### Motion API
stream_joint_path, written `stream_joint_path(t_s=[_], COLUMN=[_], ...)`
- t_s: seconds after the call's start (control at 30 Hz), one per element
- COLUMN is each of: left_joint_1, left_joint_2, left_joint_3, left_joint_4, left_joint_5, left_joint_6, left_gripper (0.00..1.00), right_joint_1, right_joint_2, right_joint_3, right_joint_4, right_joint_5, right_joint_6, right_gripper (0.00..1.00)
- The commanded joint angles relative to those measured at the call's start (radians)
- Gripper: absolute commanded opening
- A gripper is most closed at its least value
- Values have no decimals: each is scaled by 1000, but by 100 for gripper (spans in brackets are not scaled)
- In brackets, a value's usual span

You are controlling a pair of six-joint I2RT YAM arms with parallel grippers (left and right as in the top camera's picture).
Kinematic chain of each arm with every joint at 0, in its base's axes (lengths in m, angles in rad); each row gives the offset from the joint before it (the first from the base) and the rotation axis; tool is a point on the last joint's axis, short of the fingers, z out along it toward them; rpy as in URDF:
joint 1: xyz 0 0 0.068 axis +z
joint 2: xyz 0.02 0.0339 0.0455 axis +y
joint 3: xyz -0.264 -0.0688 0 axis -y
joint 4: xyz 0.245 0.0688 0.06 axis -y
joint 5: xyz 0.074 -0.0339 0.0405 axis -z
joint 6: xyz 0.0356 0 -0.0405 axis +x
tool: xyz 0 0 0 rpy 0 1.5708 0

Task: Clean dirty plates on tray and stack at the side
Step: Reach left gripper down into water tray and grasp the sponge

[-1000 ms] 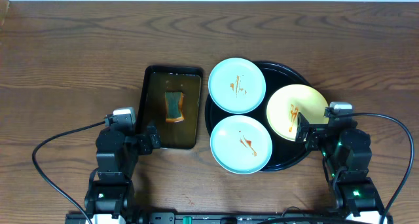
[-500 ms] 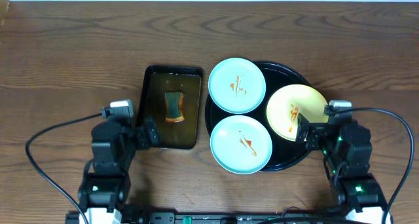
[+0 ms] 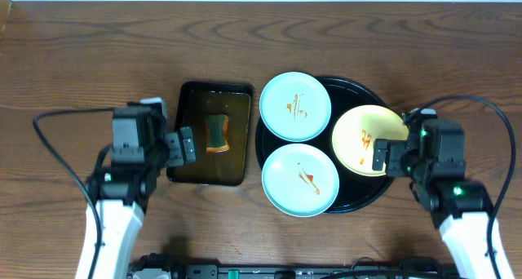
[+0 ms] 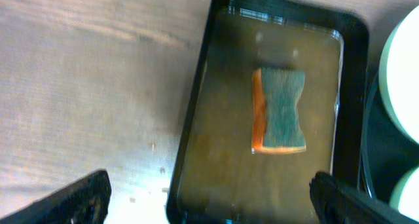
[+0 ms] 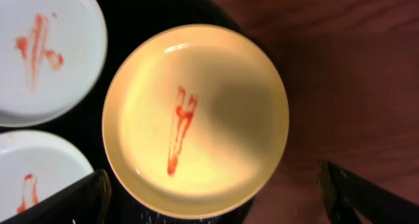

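Observation:
The large round black tray (image 3: 356, 87) lies right of centre and carries three sauce-streaked plates. One mint-blue plate (image 3: 295, 106) sits at its upper left, another mint-blue plate (image 3: 300, 179) at its lower left, and a pale yellow plate (image 3: 369, 139) (image 5: 196, 119) on its right side. My right gripper (image 3: 380, 157) (image 5: 216, 201) hovers open over the yellow plate's near edge and holds nothing. My left gripper (image 3: 186, 145) (image 4: 209, 204) is open and empty above the left rim of the small rectangular tray.
A rectangular dark tray (image 3: 186, 108) (image 4: 196, 119) holding brownish liquid and a green-and-orange sponge (image 3: 216, 133) (image 4: 279, 110) stands just left of the round tray. Black cables (image 3: 57, 120) loop beside both arms. Bare wooden table (image 3: 98, 50) surrounds everything.
The left gripper rose a little at the rectangular tray's left rim, and the right gripper stayed over the yellow plate. The plates have not moved.

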Motion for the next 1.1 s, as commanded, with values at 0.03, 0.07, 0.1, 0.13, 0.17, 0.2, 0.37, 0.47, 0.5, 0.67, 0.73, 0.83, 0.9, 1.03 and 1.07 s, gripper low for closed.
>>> stream_joint_path(t_s=[0.03, 0.07, 0.1, 0.13, 0.17, 0.2, 0.37, 0.47, 0.5, 0.67, 0.73, 0.83, 0.9, 1.03, 1.07], left_joint_1=[5, 5, 5, 5, 5, 5, 5, 5, 5, -25, -44, -77, -103, -142, -148], left_joint_2=[70, 74, 74, 74, 74, 74, 74, 75, 75, 108, 143, 213, 274, 387, 413], left_joint_3=[92, 93, 93, 93, 93, 93, 93, 93, 93, 93, 93, 93, 93, 93, 93], left_joint_4=[-85, -96, -119, -137, -149, -154, -108, -29, 4, 149, 183, 217, 239, 291, 303], left_joint_5=[13, 15, 20, 19, 19, 20, 29, 76, 95, 109, 109, 105, 105, 98, 98], left_joint_6=[-9, -9, -9, -8, -8, -9, -9, -9, -9, -9, -8, -8, -8, -9, -9], left_gripper=[98, 98, 98, 98, 98, 98, 98, 98, 98, 93, 91, 89, 88, 79, 78], right_joint_1=[-17, -17, -17, -16, -16, -16, -16, -15, -15, -15, -15, -15, -15, -15, -15], right_joint_2=[58, 61, 61, 58, 57, 57, 60, 60, 60, 60, 60, 60, 60, 60, 60], right_joint_3=[105, 113, 118, 120, 120, 120, 120, 120, 120, 119, 119, 119, 119, 119, 119], right_joint_4=[-36, -35, -32, -29, -32, -32, -6, -2, -5, -6, -6, -6, -7, -8, -8], right_joint_5=[10, 10, 9, -2, -22, -43, -58, -59, -59, -58, -58, -58, -58, -58, -58], right_joint_6=[-60, -73, -73, -63, -49, -47, -47, -47, -47, -47, -47, -47, -47, -47, -47], right_gripper=[99, 99, 99, 99, 99, 99, 99, 95, 95, 93, 93, 94, 94, 95, 95])
